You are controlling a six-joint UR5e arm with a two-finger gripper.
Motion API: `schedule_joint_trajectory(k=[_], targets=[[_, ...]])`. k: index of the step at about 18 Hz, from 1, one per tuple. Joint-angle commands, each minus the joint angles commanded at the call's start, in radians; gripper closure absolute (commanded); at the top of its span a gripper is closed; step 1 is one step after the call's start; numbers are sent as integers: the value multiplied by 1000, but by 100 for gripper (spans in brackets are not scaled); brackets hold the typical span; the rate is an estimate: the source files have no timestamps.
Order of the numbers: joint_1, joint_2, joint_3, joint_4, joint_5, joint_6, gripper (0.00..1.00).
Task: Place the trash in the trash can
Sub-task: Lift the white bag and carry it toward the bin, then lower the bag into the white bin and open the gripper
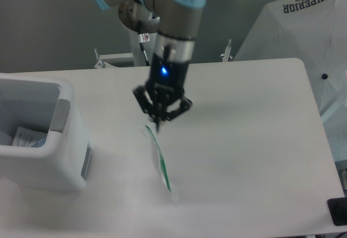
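The plastic bag (161,165) is showing translucent white with a green strip — beside it, the trash can (51,156) is showing white, grey-panelled; the gripper (158,123) is gleaming black.

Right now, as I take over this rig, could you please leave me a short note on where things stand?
Gripper: shut on the plastic bag, which hangs below it, off the table.
Trash can: at the table's left edge, well left of the gripper.
Bottle: already lying inside the trash can.
Done: bottle binned, bag picked up.
Left: carry the bag over the can's opening and release it.
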Motion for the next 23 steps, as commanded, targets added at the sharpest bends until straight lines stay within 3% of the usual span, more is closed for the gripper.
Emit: schedule_joint_trajectory(k=[5, 9, 13, 17, 23], targets=[[-43, 12, 40, 2, -160, 11, 100], [-135, 17, 67, 2, -169, 32, 100], [-150, 45, 12, -8, -161, 274, 100], [-190, 58, -40, -21, -165, 403, 100], [-192, 60, -43, -26, -158, 426, 100]])
